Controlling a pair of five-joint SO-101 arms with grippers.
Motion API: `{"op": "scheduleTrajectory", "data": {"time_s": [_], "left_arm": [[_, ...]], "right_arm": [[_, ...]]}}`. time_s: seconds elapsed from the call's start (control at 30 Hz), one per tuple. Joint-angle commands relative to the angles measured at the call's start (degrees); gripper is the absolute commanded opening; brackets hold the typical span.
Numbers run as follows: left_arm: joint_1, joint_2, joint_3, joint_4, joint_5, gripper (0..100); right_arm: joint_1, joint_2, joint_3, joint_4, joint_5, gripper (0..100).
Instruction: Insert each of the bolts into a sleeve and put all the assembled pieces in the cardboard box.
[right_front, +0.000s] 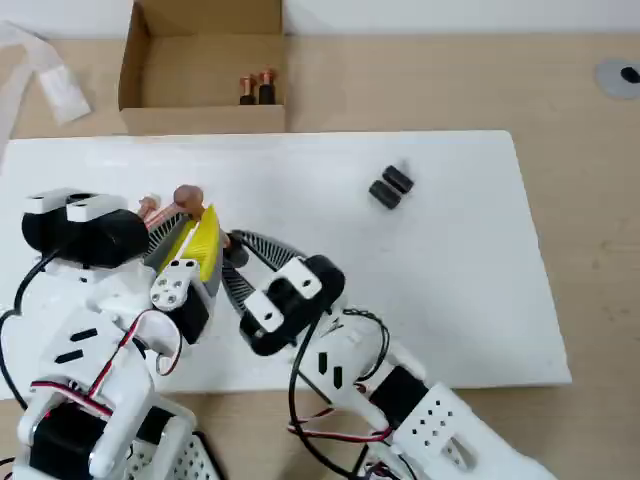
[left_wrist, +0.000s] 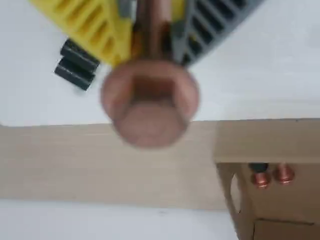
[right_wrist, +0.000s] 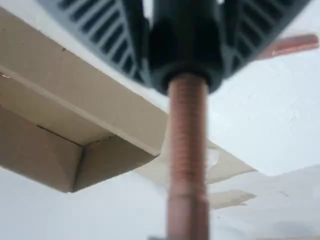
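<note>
The box (right_front: 135, 70) holds two assembled pieces (right_front: 256, 88) by its wall nearest the arms, while over the mat (right_front: 450, 300) the left gripper (left_wrist: 152, 35) clamps a bolt (left_wrist: 150, 102) (head toward its own camera), the right gripper (right_wrist: 186, 65) pinches a sleeve (right_wrist: 186, 45) with a copper shaft (right_wrist: 186, 150) in it, and two spare sleeves (right_front: 390, 187) lie farther off.

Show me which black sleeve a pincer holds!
The sleeve in the right pincer; the loose pair lies on the board, assembled pieces in the box.

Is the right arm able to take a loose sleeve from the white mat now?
Probably not yet: the right gripper is shut on a sleeve; the way to the loose sleeves looks free.
</note>
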Motion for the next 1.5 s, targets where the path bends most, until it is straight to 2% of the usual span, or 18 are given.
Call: {"op": "scheduleTrajectory", "data": {"time_s": [0.0,0.13,0.4,0.63,0.77,1.1,1.2,1.33,1.47], "left_arm": [[-1.76,0.04,-0.26,-1.14,-0.62,1],[-1.49,0.04,-0.18,-1.14,-0.35,1],[7.03,0.04,-0.26,2.02,-0.44,1],[6.95,0.04,-0.18,2.20,-0.62,1],[6.95,0.04,-0.18,2.46,-0.26,8],[6.95,0.13,-5.36,13.80,3.16,17],[6.86,0.92,-8.26,17.93,2.99,18],[2.46,5.85,-16.09,22.33,2.37,18],[-7.21,14.46,-25.58,25.14,-6.95,18]], "right_arm": [[1.10,-1.54,-0.40,-1.58,0.18,0.9],[1.10,-1.54,-0.40,-1.58,0.18,0.9],[1.10,-1.54,-0.48,-1.58,0.18,0.9],[1.10,-1.54,-0.48,-1.58,0.18,0.9],[1.10,-1.54,-0.48,-1.58,0.18,0.9],[1.10,-1.01,-0.92,-1.23,0.44,0.9],[1.19,-1.01,-4.70,4.75,0.09,0.9],[4.79,0.57,-12.97,14.24,-5.01,0.9],[10.59,10.07,-23.69,18.46,-5.54,0.9]]}}
